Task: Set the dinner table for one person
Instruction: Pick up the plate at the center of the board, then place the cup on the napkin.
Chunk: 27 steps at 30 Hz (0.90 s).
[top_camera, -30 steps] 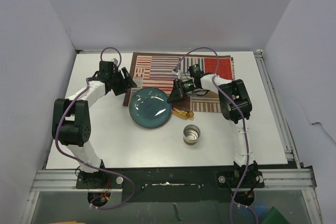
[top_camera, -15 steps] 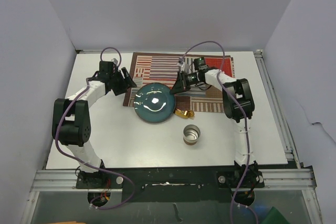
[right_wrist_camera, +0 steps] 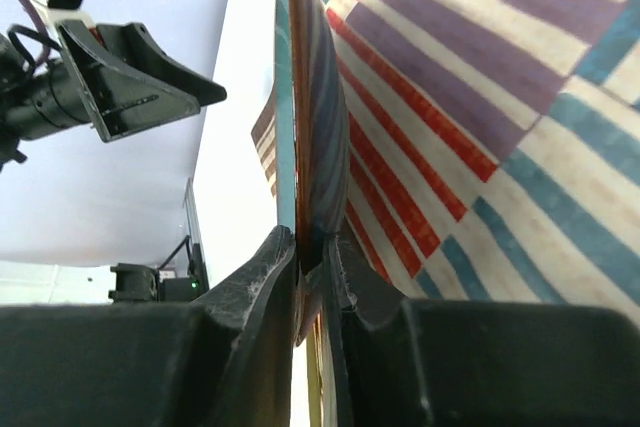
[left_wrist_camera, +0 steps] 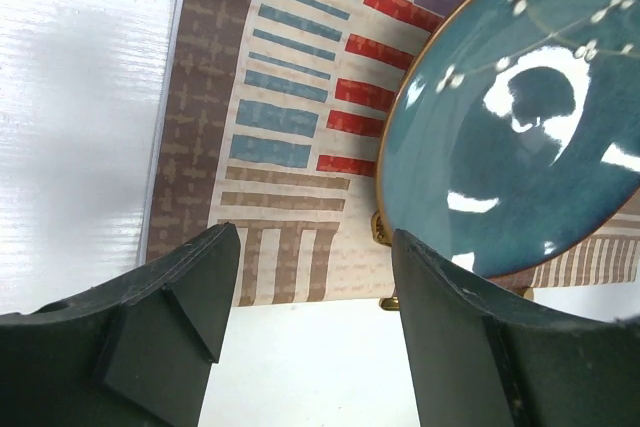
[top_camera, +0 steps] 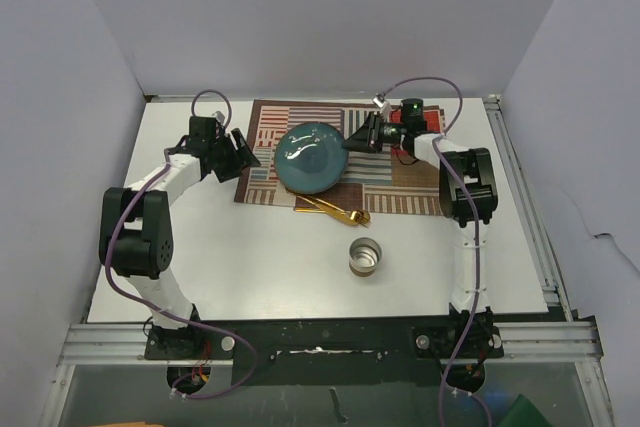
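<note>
A teal plate [top_camera: 308, 157] hangs over the middle of the striped placemat [top_camera: 400, 182] on the white dinner table [top_camera: 230, 267]. My right gripper [top_camera: 349, 143] is shut on the plate's right rim. In the right wrist view the plate [right_wrist_camera: 310, 97] stands edge-on, pinched between the fingers of the gripper [right_wrist_camera: 312, 247]. My left gripper [top_camera: 243, 155] is open over the mat's left edge, apart from the plate. In the left wrist view, nothing lies between the fingers of that gripper [left_wrist_camera: 315, 252], and the plate [left_wrist_camera: 520, 147] fills the upper right.
Gold cutlery [top_camera: 335, 210] lies across the placemat's front edge, just below the plate. A small metal cup [top_camera: 364, 256] stands on the table in front of it. Aluminium rails [top_camera: 520, 187] run along the table's right side.
My right gripper has carried the plate from the mat's front-left corner up and back over the mat's middle. The gold cutlery is now mostly uncovered. The left arm has not moved.
</note>
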Each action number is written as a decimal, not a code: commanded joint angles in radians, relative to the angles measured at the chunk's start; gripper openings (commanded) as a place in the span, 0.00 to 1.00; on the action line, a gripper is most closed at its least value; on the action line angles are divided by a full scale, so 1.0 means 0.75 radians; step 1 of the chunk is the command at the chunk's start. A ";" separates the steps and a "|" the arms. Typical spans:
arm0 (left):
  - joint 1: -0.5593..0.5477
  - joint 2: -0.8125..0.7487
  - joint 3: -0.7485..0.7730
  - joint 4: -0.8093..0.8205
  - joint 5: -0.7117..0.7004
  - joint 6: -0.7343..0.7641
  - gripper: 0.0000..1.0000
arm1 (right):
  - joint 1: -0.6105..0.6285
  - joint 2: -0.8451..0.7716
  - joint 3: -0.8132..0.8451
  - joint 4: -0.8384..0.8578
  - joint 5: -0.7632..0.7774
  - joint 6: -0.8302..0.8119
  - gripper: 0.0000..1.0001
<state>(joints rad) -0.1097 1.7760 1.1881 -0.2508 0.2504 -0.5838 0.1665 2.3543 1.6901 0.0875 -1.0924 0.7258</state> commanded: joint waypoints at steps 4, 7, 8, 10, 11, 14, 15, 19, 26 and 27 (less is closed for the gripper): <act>0.008 0.000 0.024 0.048 0.016 0.030 0.62 | -0.084 -0.031 0.052 0.191 -0.177 0.178 0.00; 0.007 0.004 0.023 0.050 0.019 0.031 0.62 | -0.106 -0.041 0.031 0.126 -0.153 0.114 0.00; 0.007 0.006 0.023 0.050 0.020 0.030 0.62 | -0.114 -0.050 0.027 0.068 -0.136 0.063 0.00; 0.007 0.007 0.022 0.050 0.022 0.030 0.62 | -0.134 -0.065 0.027 -0.054 -0.100 -0.044 0.00; 0.009 0.007 0.021 0.051 0.025 0.030 0.62 | -0.145 -0.071 0.026 -0.112 -0.081 -0.108 0.00; 0.008 0.004 0.021 0.052 0.028 0.028 0.62 | -0.185 -0.064 0.041 -0.296 -0.050 -0.227 0.00; 0.007 0.003 0.020 0.054 0.029 0.028 0.62 | -0.197 -0.060 0.046 -0.344 -0.038 -0.268 0.00; 0.007 -0.002 0.017 0.063 0.028 0.022 0.62 | -0.223 -0.047 0.048 -0.457 0.009 -0.375 0.00; 0.007 0.007 0.017 0.058 0.029 0.028 0.62 | -0.253 -0.002 0.059 -0.402 -0.024 -0.353 0.00; 0.007 0.007 0.019 0.057 0.028 0.028 0.62 | -0.254 0.006 0.068 -0.398 -0.028 -0.350 0.00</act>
<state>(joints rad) -0.1097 1.7790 1.1881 -0.2504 0.2554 -0.5789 -0.0093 2.3695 1.6901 -0.2562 -1.0473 0.4751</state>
